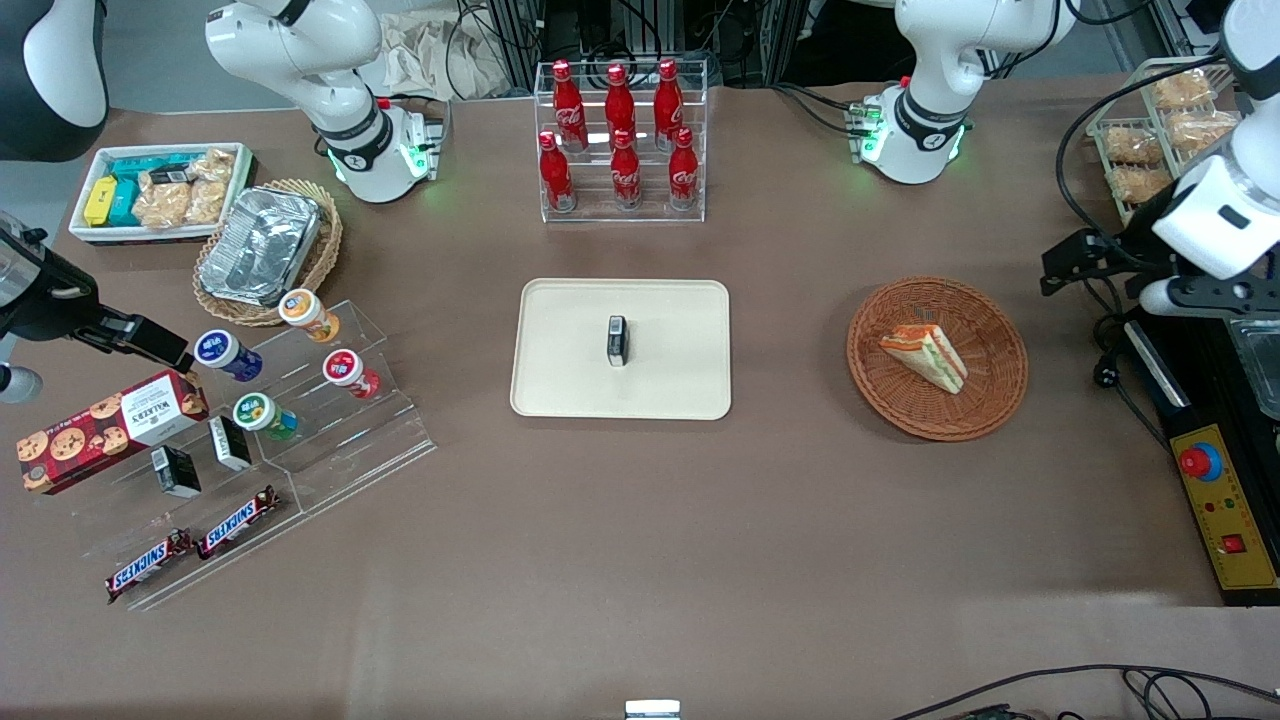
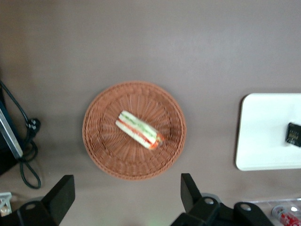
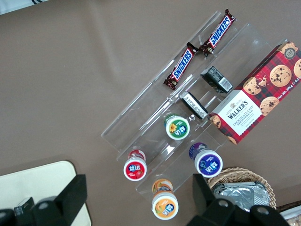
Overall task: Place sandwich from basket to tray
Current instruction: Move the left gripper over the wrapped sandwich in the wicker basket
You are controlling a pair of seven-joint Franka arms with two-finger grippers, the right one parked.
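On tray, small black box; tool spread above basket.

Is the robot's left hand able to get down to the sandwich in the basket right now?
Probably yes. The left hand hangs open above the basket, and the sandwich lies alone in it with nothing on top or leaning against it.

Sandwich in basket; gripper, apparently raised, beside it.
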